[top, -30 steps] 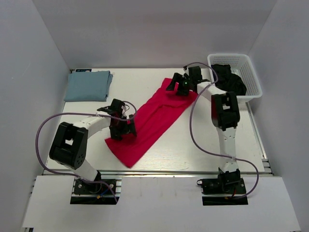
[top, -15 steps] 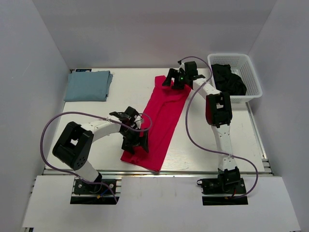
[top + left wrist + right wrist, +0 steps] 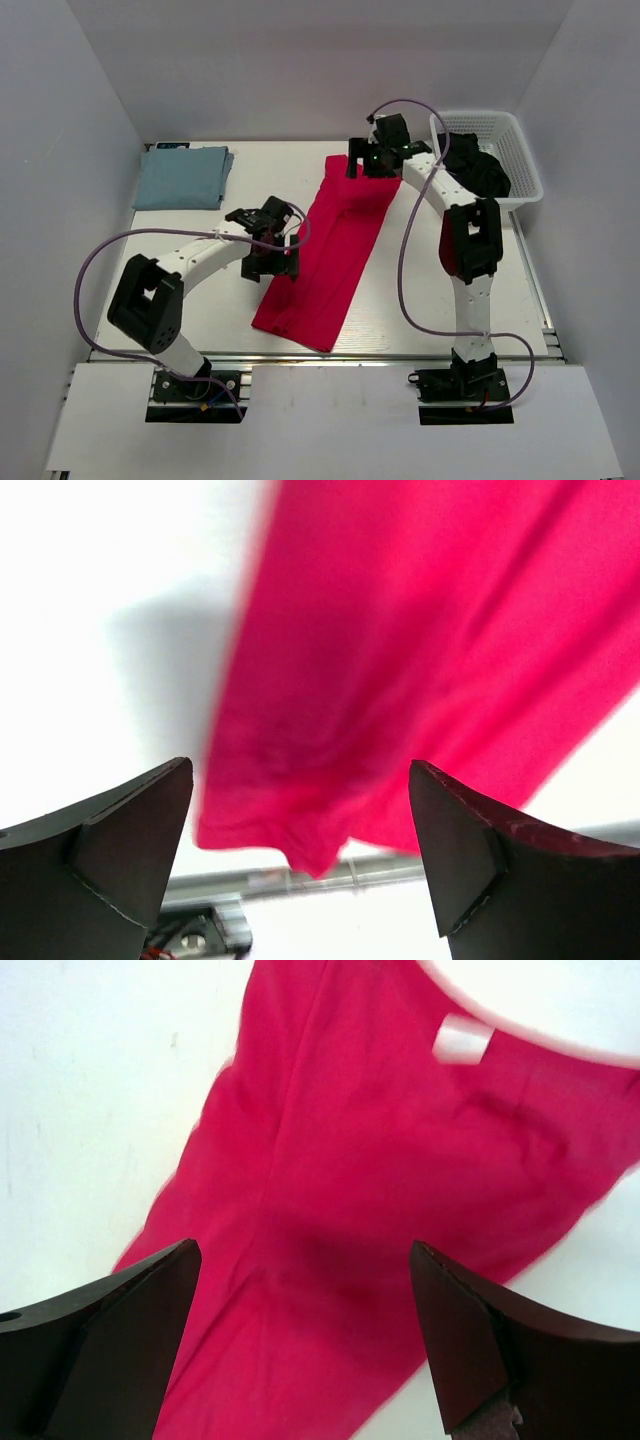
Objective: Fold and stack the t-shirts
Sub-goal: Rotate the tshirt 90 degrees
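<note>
The crimson red t-shirt [image 3: 325, 250] lies on the table as a long narrow folded strip, collar end at the back, hem end near the front edge. My left gripper [image 3: 274, 262] is open and empty above the strip's left edge; its wrist view shows the red cloth [image 3: 420, 650] below my left gripper [image 3: 300, 830]. My right gripper [image 3: 364, 165] is open and empty over the collar end. Its wrist view shows the red cloth [image 3: 380, 1210], with a white neck label [image 3: 465, 1038], below my right gripper [image 3: 305, 1340]. The pale blue-grey t-shirt [image 3: 181, 177] lies folded at the back left.
A white lattice basket [image 3: 524, 160] holding dark cloth [image 3: 478, 165] stands at the back right. The metal rail of the table's front edge [image 3: 300, 878] shows just past the shirt's hem. White walls close in the table on three sides.
The red shirt swung from a diagonal to nearly straight front-to-back. My left gripper rose above the shirt's lower left part. My right gripper rose above the collar end.
</note>
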`<state>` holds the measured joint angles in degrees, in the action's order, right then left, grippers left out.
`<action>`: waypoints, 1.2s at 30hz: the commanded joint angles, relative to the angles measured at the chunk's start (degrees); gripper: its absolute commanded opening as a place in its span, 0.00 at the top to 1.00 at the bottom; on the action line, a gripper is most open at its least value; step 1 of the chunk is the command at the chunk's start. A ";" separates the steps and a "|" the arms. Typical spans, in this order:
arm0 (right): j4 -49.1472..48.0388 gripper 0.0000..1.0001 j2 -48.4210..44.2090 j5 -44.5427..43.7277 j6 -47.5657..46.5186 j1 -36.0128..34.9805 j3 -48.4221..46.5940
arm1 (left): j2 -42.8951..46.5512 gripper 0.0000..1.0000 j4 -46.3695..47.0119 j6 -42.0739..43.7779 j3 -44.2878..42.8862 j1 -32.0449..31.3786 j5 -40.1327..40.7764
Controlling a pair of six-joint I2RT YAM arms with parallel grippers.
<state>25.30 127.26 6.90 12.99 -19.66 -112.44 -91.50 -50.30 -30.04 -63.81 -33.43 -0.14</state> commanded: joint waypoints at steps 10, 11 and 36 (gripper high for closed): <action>-0.50 0.10 -15.63 -3.48 4.85 -10.31 30.43 | 3.00 0.01 8.03 -2.13 -9.13 7.24 13.68; -3.56 0.10 -15.64 -2.08 5.02 -9.88 31.49 | 2.39 0.01 8.03 -2.13 -9.14 7.85 13.16; 0.90 0.10 -6.48 16.99 -7.64 4.63 11.44 | -0.52 0.01 18.47 9.20 -0.80 8.12 -10.73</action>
<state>23.79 127.26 17.67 9.28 -13.23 -102.04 -93.01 -36.38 -26.39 -66.57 -24.45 -1.08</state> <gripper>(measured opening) 0.904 0.987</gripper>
